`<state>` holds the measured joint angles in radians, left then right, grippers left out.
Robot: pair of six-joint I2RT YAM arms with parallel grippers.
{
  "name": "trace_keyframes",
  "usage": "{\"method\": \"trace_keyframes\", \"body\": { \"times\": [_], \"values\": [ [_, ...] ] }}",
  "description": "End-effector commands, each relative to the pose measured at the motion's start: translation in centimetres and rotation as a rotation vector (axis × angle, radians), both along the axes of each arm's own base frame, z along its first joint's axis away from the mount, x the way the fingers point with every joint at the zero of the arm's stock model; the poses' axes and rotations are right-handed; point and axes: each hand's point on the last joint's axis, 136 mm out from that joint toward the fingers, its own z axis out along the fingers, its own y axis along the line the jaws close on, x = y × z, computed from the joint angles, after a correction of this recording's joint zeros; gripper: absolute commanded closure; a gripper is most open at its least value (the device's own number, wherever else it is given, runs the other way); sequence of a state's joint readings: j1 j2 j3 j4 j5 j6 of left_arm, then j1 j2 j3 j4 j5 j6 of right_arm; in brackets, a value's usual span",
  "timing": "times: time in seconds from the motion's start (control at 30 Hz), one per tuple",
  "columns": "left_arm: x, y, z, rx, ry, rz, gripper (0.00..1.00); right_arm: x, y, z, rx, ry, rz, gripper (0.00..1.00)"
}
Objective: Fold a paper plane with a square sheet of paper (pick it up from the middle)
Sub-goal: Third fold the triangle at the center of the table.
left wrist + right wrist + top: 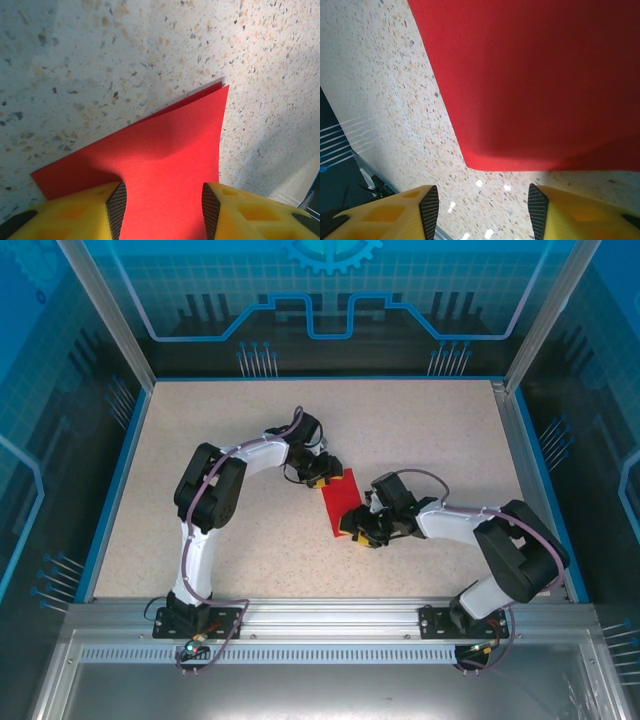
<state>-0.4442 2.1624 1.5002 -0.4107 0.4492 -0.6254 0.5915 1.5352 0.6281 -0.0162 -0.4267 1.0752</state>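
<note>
From above, you are looking at the paper (338,502) lying on the counter (250,440), a narrow red strip set slantwise between the two arms. The left jaws are sitting over its far end and the right jaws are sitting at its near end; from this height you cannot tell how wide either pair is standing. On the left wrist, the left jaws are standing spread, and the paper (170,150) is running between the two pads (116,207) and out ahead of them, flat on the counter (100,50). It is also reaching sideways under the pad on the picture's left, so these jaws are pinching nothing. At its far corner a second layer's edge is peeking out. On the right wrist, the right jaws are standing spread as well, with bare counter (485,200) showing between their pads (429,210). The paper (535,85) is lying just ahead of the tips, apart from them.
</note>
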Motion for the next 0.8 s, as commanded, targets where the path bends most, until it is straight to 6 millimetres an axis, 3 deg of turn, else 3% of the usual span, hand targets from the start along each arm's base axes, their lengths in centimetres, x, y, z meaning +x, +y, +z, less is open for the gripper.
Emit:
{"method": "trace_keyframes", "body": {
  "times": [0.0,0.23,0.6,0.77],
  "values": [
    [-1.6,1.3,-2.9,0.078,0.085,-0.005,0.52,-0.2,0.8,-0.1,0.014,0.014,-0.018,0.46],
    [-1.6,1.4,-2.9,0.078,0.084,-0.006,0.52,-0.6,0.4,-1.0,-0.008,0.026,-0.048,0.45],
    [-1.8,1.4,-3.0,0.074,0.091,-0.007,0.52,4.7,-0.2,0.9,0.013,-0.109,-0.157,0.46],
    [-2.0,1.5,-3.1,0.079,0.091,-0.008,0.52,6.1,-0.3,1.8,0.016,-0.142,-0.170,0.45]
  ]
}}
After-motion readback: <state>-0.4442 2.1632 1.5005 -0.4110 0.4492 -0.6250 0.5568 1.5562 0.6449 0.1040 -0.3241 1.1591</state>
